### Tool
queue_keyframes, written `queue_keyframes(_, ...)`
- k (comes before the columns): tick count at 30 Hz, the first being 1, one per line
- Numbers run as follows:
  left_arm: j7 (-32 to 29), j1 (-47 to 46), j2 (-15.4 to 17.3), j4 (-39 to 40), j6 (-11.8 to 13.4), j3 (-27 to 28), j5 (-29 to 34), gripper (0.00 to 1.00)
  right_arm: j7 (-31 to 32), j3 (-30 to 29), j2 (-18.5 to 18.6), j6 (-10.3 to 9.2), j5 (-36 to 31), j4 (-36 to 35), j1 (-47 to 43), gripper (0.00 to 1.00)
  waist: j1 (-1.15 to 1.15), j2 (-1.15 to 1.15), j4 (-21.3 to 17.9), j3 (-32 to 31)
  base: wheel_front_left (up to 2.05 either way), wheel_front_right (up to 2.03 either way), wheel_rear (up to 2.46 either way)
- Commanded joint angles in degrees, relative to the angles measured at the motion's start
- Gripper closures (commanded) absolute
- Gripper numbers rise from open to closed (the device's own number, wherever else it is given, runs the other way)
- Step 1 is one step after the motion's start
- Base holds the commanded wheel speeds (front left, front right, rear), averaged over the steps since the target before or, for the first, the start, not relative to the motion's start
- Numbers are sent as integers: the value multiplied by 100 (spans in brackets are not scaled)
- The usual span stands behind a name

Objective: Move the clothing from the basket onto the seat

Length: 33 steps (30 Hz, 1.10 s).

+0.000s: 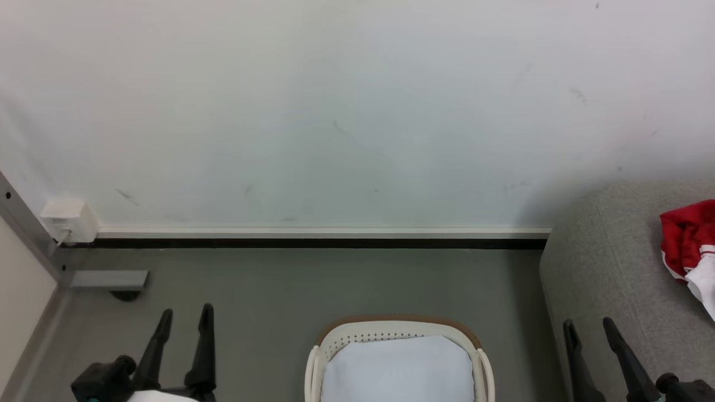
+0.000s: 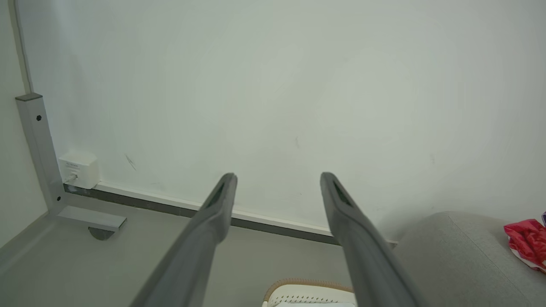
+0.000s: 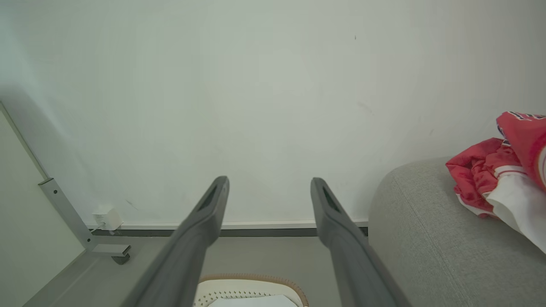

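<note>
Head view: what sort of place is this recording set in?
Probably a plain indoor room staged as a home laundry corner: a grey sofa with red clothing on it, a basket on the grey floor, and a scuffed white wall behind.

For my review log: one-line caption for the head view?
Red clothing on the seat; basket on the floor between the open left tool and right tool.

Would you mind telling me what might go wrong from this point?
The pale cloth lies flat in the basket, so a pincer reaching in may snag the perforated wall instead. The right pincer seems close to the sofa and may bump it when swinging over.
</note>
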<state>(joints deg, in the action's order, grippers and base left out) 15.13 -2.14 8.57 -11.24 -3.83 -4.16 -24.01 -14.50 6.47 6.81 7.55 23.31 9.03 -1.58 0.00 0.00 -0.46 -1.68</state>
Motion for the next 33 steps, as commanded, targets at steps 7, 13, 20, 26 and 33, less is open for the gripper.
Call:
queue_keyframes(7, 2, 71, -178, -50, -222, 310, 434, 0, -73, 205, -44, -13, -62, 120, 36, 0, 0, 0, -215, 44, 0, 0, 0)
queue_keyframes(13, 2, 35, -280, -126, -300, 444, 643, 0, -74, 98, -88, -13, -122, 55, 152, 0, 0, 0, -295, 59, 0, 0, 0)
queue_keyframes(20, 2, -31, -340, -210, -345, 514, 800, 0, -72, 23, -116, -13, -159, 20, 221, 0, 0, 0, -326, 76, 0, 0, 0)
queue_keyframes(26, 2, -58, -374, -262, -365, 533, 811, 0, -72, 0, -125, -13, -166, 61, 237, 0, 0, 0, -338, 79, 0, 0, 0)
queue_keyframes(33, 2, -76, -399, -298, -373, 565, 886, 0, -72, 16, -128, -13, -198, 102, 258, 0, 0, 0, -349, 80, 0, 0, 0)
